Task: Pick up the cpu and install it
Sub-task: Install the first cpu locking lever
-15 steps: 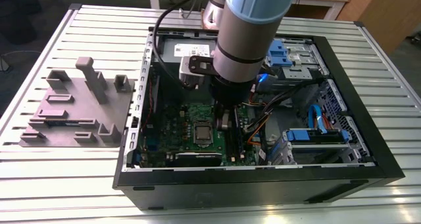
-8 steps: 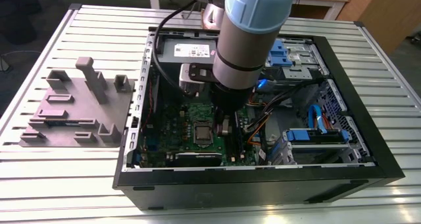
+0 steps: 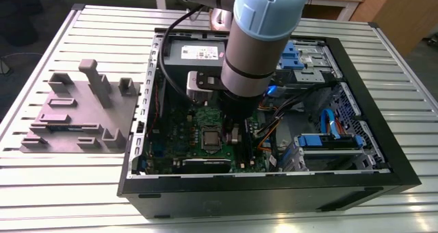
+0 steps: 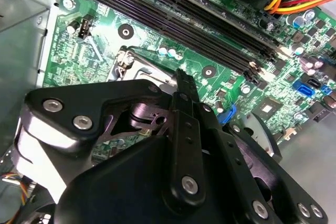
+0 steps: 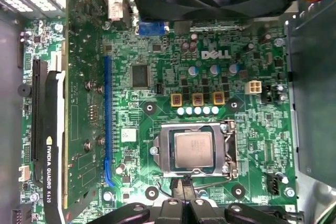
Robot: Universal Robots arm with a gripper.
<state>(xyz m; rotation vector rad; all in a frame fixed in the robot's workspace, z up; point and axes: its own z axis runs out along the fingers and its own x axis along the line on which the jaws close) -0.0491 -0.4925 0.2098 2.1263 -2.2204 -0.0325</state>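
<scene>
First wrist view: the cpu [image 5: 193, 149] lies flat in the socket [image 5: 195, 150] on the green motherboard [image 5: 220, 77].
Jaws: the gripper [image 5: 184, 191] hangs just beside the socket's edge, tips drawn together, holding nothing.
Judgement: the chip looks seated; keep any descent square and gentle, clear of the socket frame.

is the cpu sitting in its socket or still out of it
In. The cpu lies flat inside the square socket frame on the motherboard, with the gripper just beside the socket.
</scene>
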